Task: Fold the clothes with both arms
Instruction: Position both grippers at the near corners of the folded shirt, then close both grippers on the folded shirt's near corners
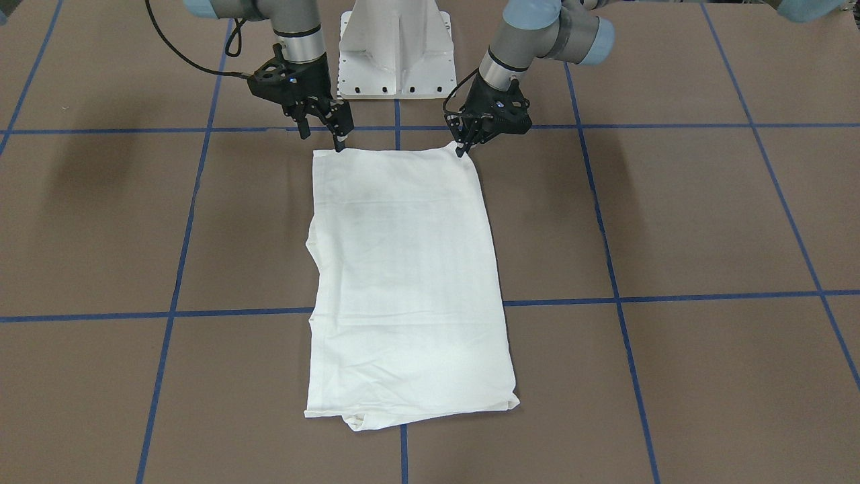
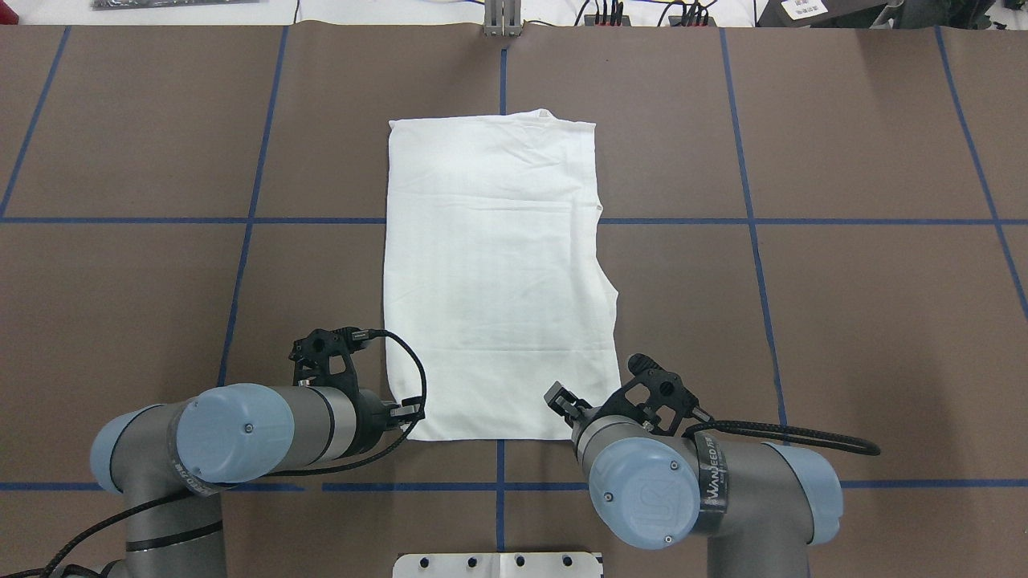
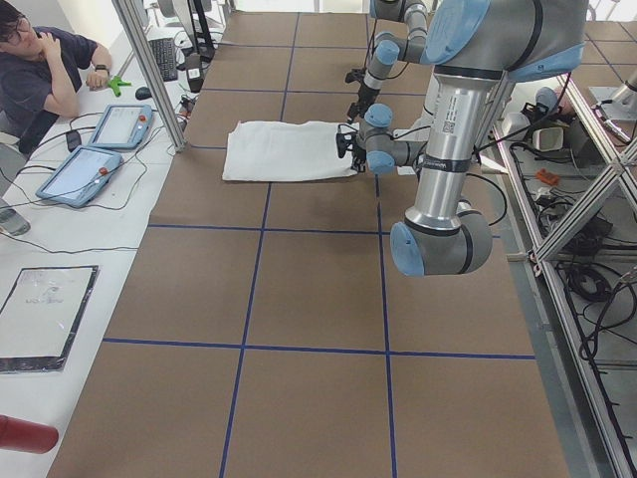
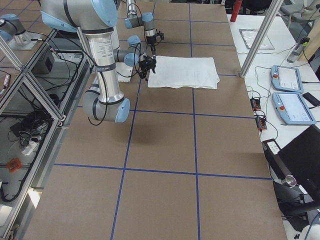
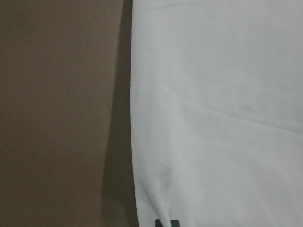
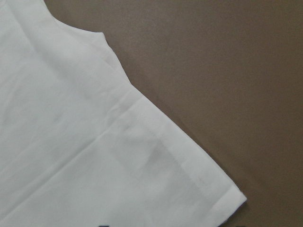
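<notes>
The clothes, one white shirt [image 1: 403, 269] [image 2: 498, 265], lie folded into a long rectangle in the middle of the brown table, with a short edge toward the robot. My left gripper [image 1: 463, 144] is at that edge's corner, its fingers close together and shut on the cloth, which peaks up slightly there. At the other near corner my right gripper [image 1: 324, 134] is open, its fingertips hovering near the corner. Both wrist views show white cloth [image 5: 218, 118] [image 6: 71, 156] close below. The side views also show the shirt [image 3: 284, 149] [image 4: 182, 72].
The white pedestal base [image 1: 396, 54] stands just behind the grippers. Blue tape lines [image 1: 672, 296] grid the brown table. A seated person [image 3: 45, 70] and tablets [image 3: 95, 164] are at a side desk beyond the shirt's far end, behind an aluminium post [image 3: 149, 70].
</notes>
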Available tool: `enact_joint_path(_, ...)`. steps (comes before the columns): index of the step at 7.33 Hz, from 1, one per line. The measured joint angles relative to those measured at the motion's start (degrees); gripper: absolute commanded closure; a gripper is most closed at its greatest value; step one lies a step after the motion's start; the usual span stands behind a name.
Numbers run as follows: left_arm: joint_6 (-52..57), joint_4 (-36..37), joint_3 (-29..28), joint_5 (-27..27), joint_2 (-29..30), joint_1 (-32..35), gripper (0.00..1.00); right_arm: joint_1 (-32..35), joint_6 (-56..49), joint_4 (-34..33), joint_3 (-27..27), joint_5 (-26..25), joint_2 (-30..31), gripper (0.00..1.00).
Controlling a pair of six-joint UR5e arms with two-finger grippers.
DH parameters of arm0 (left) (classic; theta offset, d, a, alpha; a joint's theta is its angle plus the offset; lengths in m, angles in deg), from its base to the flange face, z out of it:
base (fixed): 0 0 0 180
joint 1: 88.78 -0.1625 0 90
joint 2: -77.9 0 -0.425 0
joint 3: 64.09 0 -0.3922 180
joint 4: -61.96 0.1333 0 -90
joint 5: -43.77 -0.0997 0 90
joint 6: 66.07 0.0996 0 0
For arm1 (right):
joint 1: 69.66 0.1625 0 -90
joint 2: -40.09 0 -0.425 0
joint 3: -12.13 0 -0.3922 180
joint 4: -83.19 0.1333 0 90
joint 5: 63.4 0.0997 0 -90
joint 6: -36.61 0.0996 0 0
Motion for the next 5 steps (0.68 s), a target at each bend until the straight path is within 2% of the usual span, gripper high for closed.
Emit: enact_joint_path(5,0.00,0.00,0.17,-0.01,-0.04,0.00,1.00,-0.27,8.54,-0.92,4.20,0.15,-2.74,0.23)
